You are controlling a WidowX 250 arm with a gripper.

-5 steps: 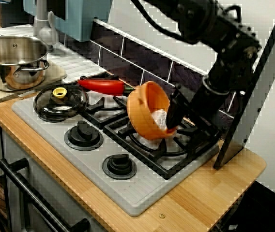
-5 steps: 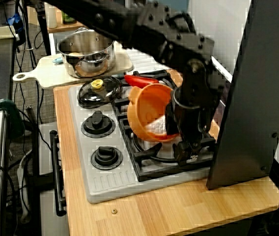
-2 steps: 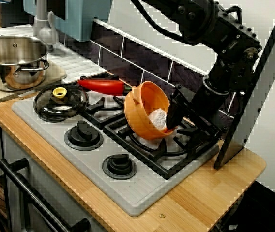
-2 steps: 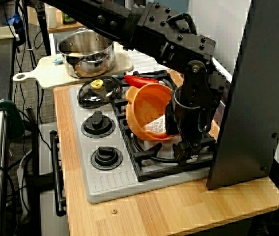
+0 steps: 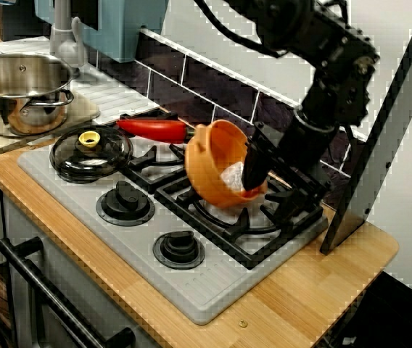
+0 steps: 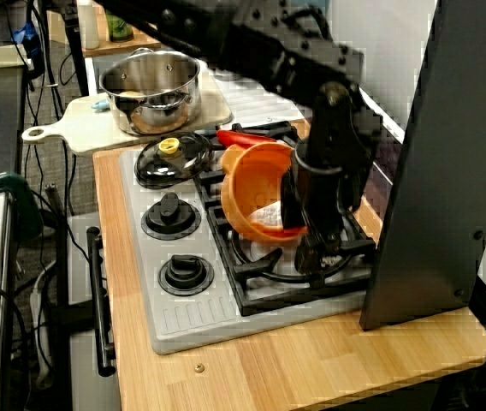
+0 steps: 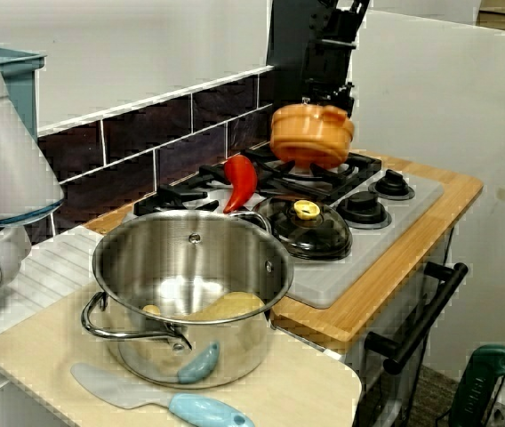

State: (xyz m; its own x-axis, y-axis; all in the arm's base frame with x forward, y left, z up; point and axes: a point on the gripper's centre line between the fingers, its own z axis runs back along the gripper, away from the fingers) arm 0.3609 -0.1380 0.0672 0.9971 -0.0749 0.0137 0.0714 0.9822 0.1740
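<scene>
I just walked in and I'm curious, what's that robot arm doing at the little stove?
The robot's hand grips the rim of an orange pot and holds it tipped over a burner of the stove. A white thing sits inside it. A glass lid and a red pepper lie nearby.

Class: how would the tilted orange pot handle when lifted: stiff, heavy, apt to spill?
Probably stiff: the orange pot holds its shape though the gripper pinches only its rim. Likely light, resting tilted on the burner. The white lump inside might slide out.
</scene>
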